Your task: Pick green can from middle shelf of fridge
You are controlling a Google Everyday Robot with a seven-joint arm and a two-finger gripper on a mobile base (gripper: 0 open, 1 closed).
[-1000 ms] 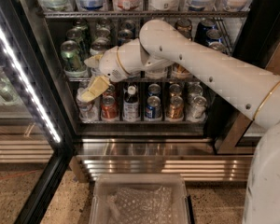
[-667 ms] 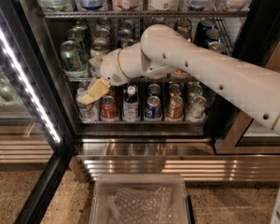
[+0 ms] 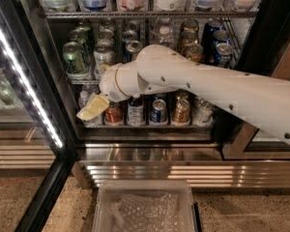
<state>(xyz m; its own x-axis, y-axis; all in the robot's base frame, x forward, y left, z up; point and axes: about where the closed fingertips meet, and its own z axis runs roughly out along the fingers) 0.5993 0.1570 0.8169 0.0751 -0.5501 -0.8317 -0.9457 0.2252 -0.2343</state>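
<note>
The claw (image 3: pixel 93 108) hangs low, in front of the bottom rack; it is open, and no can shows in it. The green can (image 3: pixel 73 59) stands at 11 o'clock from it, front left on the middle shelf (image 3: pixel 82 81) of the fridge (image 3: pixel 47 66). I judge this to be the approach step, with the grasp not yet made. The next move calls for lifting the claw to can height and going in squarely at the can. A white-silver can (image 3: pixel 104 55) stands just beside it at 3 o'clock and could be nudged, and the shelf edge lies between claw and can. A clear bin (image 3: pixel 145 187) sits on the floor at 6 o'clock.
</note>
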